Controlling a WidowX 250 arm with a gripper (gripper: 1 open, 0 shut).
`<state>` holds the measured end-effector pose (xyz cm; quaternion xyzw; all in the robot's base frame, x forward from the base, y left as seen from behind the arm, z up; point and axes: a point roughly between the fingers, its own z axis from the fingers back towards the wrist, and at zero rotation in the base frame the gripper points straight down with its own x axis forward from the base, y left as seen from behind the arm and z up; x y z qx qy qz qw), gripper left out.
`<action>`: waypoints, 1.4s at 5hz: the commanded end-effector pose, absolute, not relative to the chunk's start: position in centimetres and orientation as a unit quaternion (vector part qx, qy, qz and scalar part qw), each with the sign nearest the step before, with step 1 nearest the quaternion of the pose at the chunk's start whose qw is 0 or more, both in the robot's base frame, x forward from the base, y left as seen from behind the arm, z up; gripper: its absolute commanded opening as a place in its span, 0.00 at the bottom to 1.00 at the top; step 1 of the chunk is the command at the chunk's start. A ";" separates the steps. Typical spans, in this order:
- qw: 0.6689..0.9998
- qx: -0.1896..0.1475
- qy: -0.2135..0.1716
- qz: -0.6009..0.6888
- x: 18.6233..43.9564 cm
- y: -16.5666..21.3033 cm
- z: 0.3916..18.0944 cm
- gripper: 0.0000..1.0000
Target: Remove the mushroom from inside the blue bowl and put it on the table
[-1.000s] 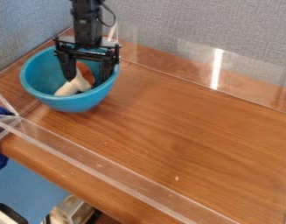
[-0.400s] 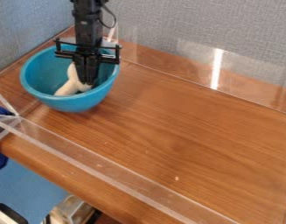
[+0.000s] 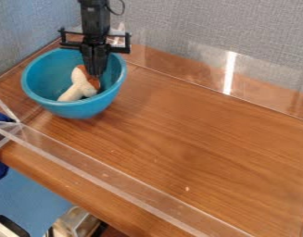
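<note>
Wood-grain table (image 3: 203, 130) up front w/ low clear acrylic walls (image 3: 258, 79). Far left: blue bowl (image 3: 48, 97) on the tabletop. Mushroom (image 3: 77, 88) sits inside the bowl, cream stem showing. Gripper (image 3: 96, 76) points down into bowl, jaws closed, not holding the mushroom.

Mushroom (image 3: 77, 86): orange-brown cap, cream stem, tilted inside glossy turquoise blue bowl (image 3: 48, 97), upper left of frame, on reddish-brown wood-grain table (image 3: 203, 130).
</note>
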<state>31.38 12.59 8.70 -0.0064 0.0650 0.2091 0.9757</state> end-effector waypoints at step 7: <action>0.971 0.046 0.022 0.235 34.5 15.1 11.3 1.00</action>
